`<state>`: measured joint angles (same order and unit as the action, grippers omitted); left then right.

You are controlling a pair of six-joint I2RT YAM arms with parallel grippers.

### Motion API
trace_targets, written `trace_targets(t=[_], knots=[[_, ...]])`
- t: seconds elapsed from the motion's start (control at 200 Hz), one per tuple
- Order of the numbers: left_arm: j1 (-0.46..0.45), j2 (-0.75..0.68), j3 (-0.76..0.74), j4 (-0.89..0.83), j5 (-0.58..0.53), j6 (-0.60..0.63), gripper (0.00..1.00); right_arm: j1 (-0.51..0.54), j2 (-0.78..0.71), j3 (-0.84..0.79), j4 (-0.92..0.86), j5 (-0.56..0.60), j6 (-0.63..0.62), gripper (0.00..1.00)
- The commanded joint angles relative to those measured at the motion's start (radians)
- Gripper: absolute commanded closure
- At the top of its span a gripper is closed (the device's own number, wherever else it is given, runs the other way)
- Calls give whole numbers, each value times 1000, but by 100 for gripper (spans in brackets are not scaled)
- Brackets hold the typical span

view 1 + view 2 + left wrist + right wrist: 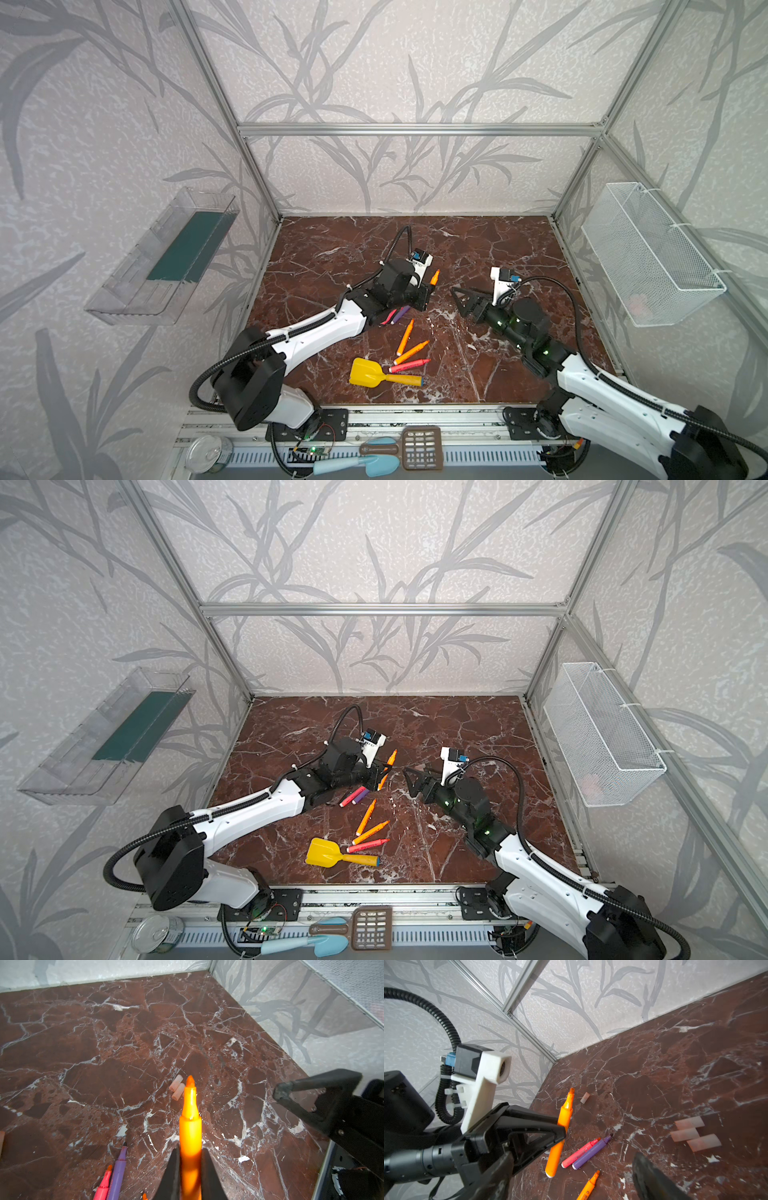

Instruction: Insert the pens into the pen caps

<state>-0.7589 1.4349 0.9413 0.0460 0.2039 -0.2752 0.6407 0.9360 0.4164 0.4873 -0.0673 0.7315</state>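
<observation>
My left gripper (190, 1151) is shut on an orange pen (190, 1124), gripped mid-barrel and lifted off the table, tip pointing away from the wrist. In both top views that pen (434, 277) sticks out past the left gripper (427, 293). Just beyond the tip lie pale pen caps (177, 1087). The right wrist view shows three caps (693, 1134) together and one more cap (585, 1098) apart. My right gripper (458, 301) hangs open and holds nothing, facing the left one; both of its fingers (648, 1176) show. A pink pen (390, 318), a purple pen (400, 314), two orange pens (405, 336) and a pink-red pen (409, 365) lie on the table.
A yellow toy shovel (374, 374) lies near the table's front edge. A white wire basket (648, 253) hangs on the right wall and a clear tray (166, 257) on the left wall. A tin (205, 453), a blue spatula (353, 463) and a brown scoop (415, 449) lie in front of the rail.
</observation>
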Motion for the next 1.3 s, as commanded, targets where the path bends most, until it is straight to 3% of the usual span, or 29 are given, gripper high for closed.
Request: trace_targets(t=[0.0, 0.49, 0.935, 1.294], knots=[[2, -44, -46, 138, 61, 47, 100, 8, 47, 45, 113, -31, 30, 16], [1, -66, -116, 287, 212, 24, 100, 10, 200, 68, 220, -51, 109, 37], [-1, -47, -118, 315, 234, 16, 100, 16, 211, 69, 227, -57, 141, 59], [0, -32, -116, 315, 256, 16, 100, 19, 240, 84, 245, -72, 169, 67]])
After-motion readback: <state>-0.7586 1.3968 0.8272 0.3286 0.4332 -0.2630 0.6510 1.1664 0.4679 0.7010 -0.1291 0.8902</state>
